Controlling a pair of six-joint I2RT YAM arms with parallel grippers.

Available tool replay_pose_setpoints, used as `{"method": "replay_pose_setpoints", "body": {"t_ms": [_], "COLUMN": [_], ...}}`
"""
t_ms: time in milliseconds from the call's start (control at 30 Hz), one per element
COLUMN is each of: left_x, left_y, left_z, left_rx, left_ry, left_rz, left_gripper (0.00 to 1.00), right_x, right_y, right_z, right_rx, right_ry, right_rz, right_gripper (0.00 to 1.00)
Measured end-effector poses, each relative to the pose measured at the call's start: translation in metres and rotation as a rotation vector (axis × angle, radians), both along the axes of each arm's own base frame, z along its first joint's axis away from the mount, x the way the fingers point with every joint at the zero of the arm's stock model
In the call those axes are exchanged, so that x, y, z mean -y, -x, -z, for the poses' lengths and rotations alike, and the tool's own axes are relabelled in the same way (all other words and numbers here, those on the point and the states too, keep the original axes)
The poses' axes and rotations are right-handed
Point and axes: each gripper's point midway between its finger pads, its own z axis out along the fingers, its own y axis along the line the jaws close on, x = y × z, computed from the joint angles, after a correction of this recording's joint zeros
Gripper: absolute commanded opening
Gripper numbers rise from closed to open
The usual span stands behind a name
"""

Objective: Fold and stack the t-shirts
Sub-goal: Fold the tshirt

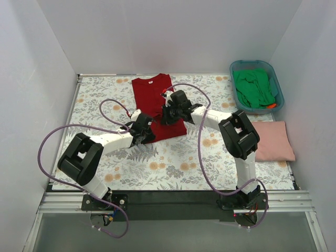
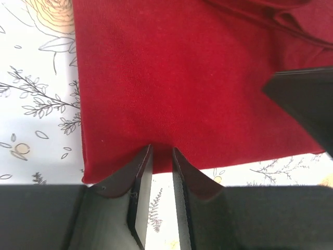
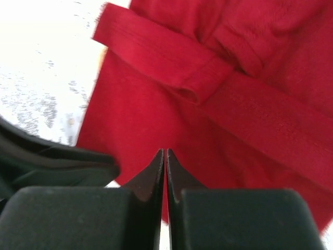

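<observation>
The deep red t-shirt (image 1: 152,94) lies folded into a long strip at the back middle of the table. My left gripper (image 1: 144,127) sits at its near left corner. In the left wrist view its jaws (image 2: 162,149) stand narrowly apart just over the hem of the red cloth (image 2: 182,78). My right gripper (image 1: 169,113) hovers over the shirt's right side. Its jaws (image 3: 165,151) are shut, with nothing seen between them, above the folded sleeve (image 3: 171,62). A pale pink t-shirt (image 1: 273,140) lies folded at the right. A green t-shirt (image 1: 254,86) is crumpled in the tub.
The teal tub (image 1: 280,94) stands at the back right corner. The floral table cover (image 1: 173,163) spreads under everything. White walls close in the left, back and right sides. The two grippers are close together, and the right one's dark body (image 2: 307,104) shows in the left wrist view.
</observation>
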Motion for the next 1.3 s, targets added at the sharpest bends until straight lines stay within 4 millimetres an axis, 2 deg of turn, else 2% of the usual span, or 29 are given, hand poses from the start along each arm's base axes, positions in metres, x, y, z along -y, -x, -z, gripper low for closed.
{"method": "replay_pose_setpoints", "body": {"t_ms": [167,300,433,600,733,833,867,967,1033,1100,1200,1300], "left_x": [0.004,0.008,0.010,0.012,0.010,0.005,0.003,-0.004,-0.006,-0.007,-0.006,-0.004], "left_y": [-0.001,-0.002,-0.002,0.000,0.007,0.015,0.018,0.026,0.027,0.027,0.025,0.020], "left_z": [0.007,0.007,0.007,0.007,0.006,0.004,0.003,-0.006,-0.017,-0.029,-0.045,-0.049], "left_rx": [-0.018,-0.018,-0.023,-0.029,-0.037,-0.055,-0.060,-0.061,-0.041,-0.014,0.023,0.038], "left_ry": [0.024,0.044,0.056,0.067,0.074,0.061,0.055,0.042,0.045,0.056,0.077,0.078], "left_rz": [-0.013,-0.014,-0.010,-0.004,0.005,0.012,0.014,0.019,0.021,0.024,0.026,0.019], "left_gripper": [0.19,0.19,0.19,0.19,0.19,0.19,0.20,0.30,0.36,0.37,0.37,0.34], "right_x": [-0.003,-0.003,-0.009,-0.014,-0.008,0.005,0.010,0.031,0.048,0.058,0.060,0.059], "right_y": [-0.002,-0.007,-0.027,-0.081,-0.122,-0.141,-0.143,-0.126,-0.102,-0.074,-0.030,-0.002], "right_z": [0.031,0.041,0.035,0.022,0.004,-0.015,-0.020,-0.032,-0.042,-0.050,-0.059,-0.054], "right_rx": [-0.037,-0.037,-0.002,0.086,0.150,0.186,0.188,0.157,0.127,0.090,0.033,-0.028], "right_ry": [0.011,0.013,-0.002,-0.028,-0.054,-0.085,-0.095,-0.117,-0.133,-0.155,-0.205,-0.236], "right_rz": [0.011,0.021,0.044,0.109,0.162,0.187,0.189,0.174,0.158,0.127,0.056,0.003], "right_gripper": [0.06,0.06,0.09,0.11,0.16,0.20,0.21,0.24,0.24,0.24,0.24,0.24]}}
